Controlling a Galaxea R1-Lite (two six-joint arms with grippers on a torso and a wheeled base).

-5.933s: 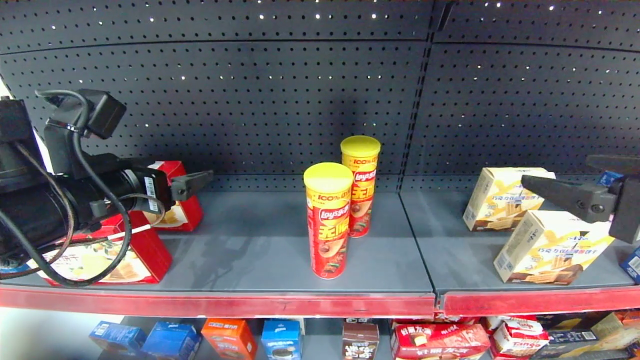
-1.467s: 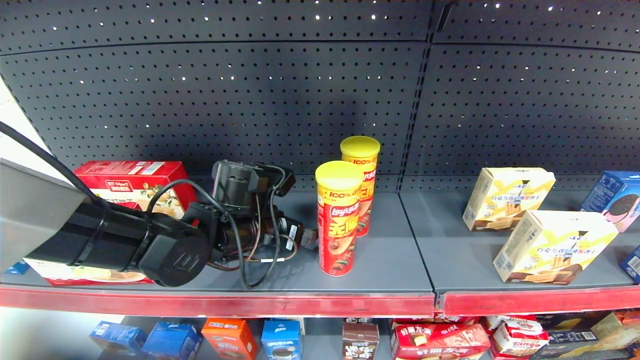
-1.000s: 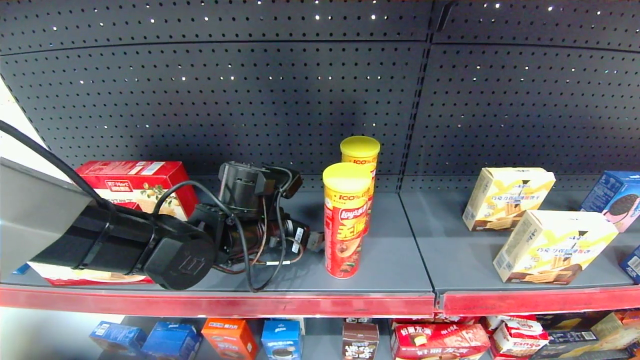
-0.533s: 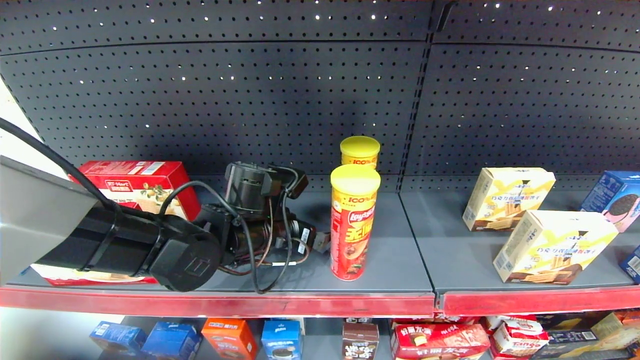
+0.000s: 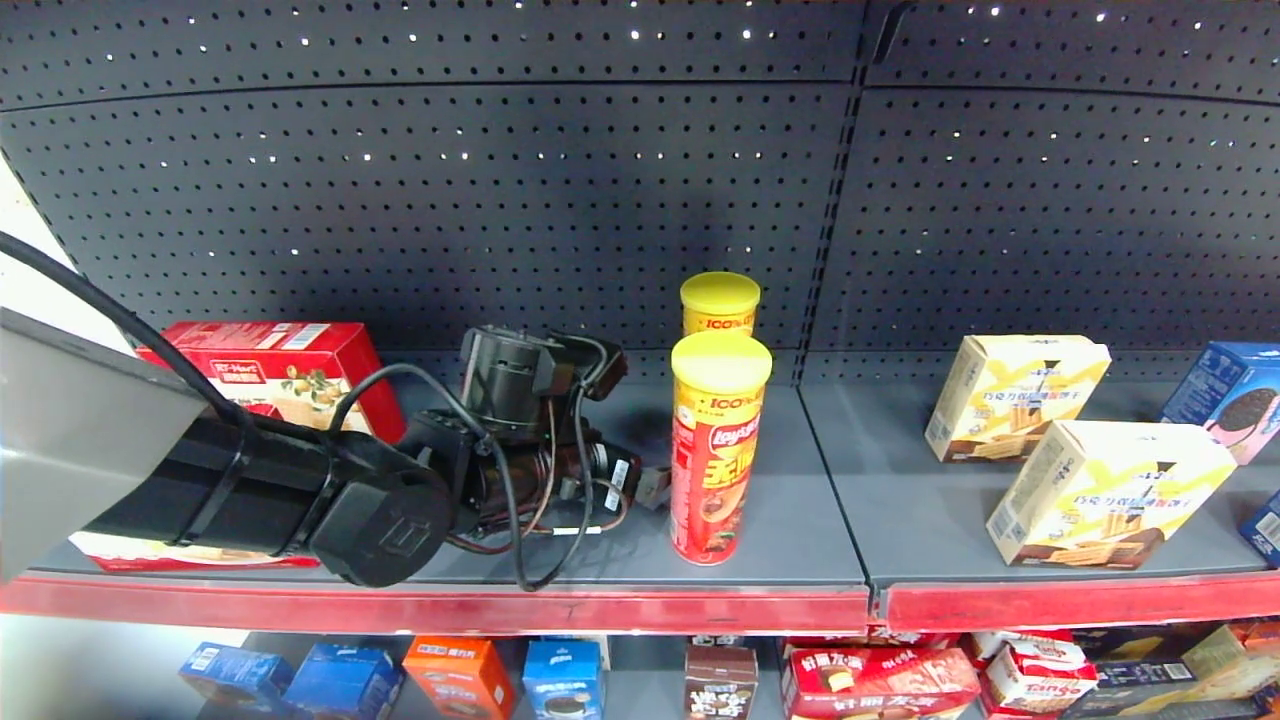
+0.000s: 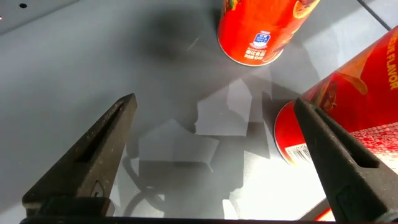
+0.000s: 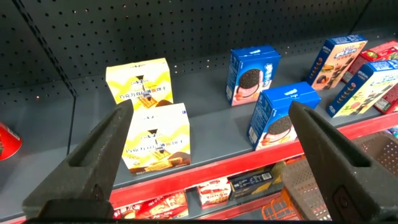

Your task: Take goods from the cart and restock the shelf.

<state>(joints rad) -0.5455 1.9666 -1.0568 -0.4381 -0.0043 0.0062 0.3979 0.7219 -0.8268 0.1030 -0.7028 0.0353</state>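
Two tall red chip cans with yellow lids stand mid-shelf, the front can (image 5: 716, 455) directly before the rear can (image 5: 720, 303). My left gripper (image 5: 655, 487) lies low over the grey shelf (image 5: 800, 520), just left of the front can. Its fingers are open, nothing between them. In the left wrist view the left gripper (image 6: 214, 106) has one finger beside the front can (image 6: 348, 112), while the rear can (image 6: 258, 31) stands farther off. My right gripper (image 7: 208, 115) hangs open and empty in front of the shelf, back from the boxes.
Red biscuit boxes (image 5: 270, 365) sit behind my left arm. Right of the cans stand two yellow wafer boxes (image 5: 1010, 395) (image 5: 1110, 495) and a blue cookie box (image 5: 1230, 395). The shelf's red front lip (image 5: 600, 608) runs below. More boxes fill the lower shelf. A mesh basket (image 7: 373, 155) shows beside the shelf.
The left arm swung in onto the shelf and moved right beside the front can. The can slid right and now stands in line before the rear can. The right gripper left the head view.
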